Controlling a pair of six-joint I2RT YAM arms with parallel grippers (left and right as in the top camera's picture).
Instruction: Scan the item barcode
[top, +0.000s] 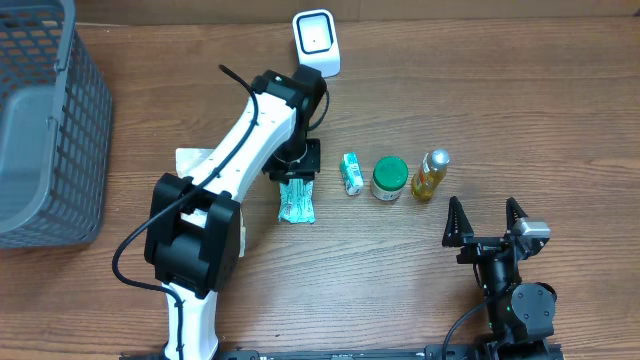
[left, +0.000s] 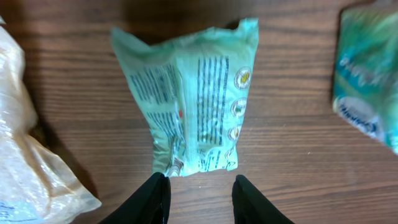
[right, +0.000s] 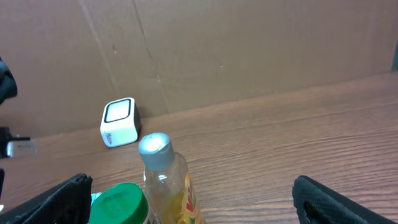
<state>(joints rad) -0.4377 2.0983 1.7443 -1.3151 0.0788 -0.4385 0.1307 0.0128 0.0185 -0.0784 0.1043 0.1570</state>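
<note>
Overhead: seeing left gripper (top: 296, 180) moving over green snack packet (top: 297, 203) at mid-table, well short of white scanner (top: 315, 42) at far edge. Right gripper (top: 485, 222) near right, spread wide, holding nothing. Counting one scanner, one grey basket (top: 60, 120) at left, one packet, one small green carton (top: 351, 173), one green-lidded jar (top: 389, 178), one yellow bottle (top: 430, 174), one clear bag (top: 195, 160) half under left arm (top: 240, 140).

Left wrist: fingers (left: 155, 200) partly spread, tips flanking packet's near end, bare table (left: 298, 162) between them. No pinch visible; can't tell contact. Packet flat, crumpled, print side up; no barcode spotted. Risks: could slip or fold if pinched only at the thin seam; could get shoved away by a close at the edge; could miss the scan if barcode sits face-down. Clear bag just left and carton to the right, both nudgeable.

Right wrist: scanner far left, bottle and jar lid close in front, between wide-open fingers. Tall bottle, easy to tip on any advance.
</note>
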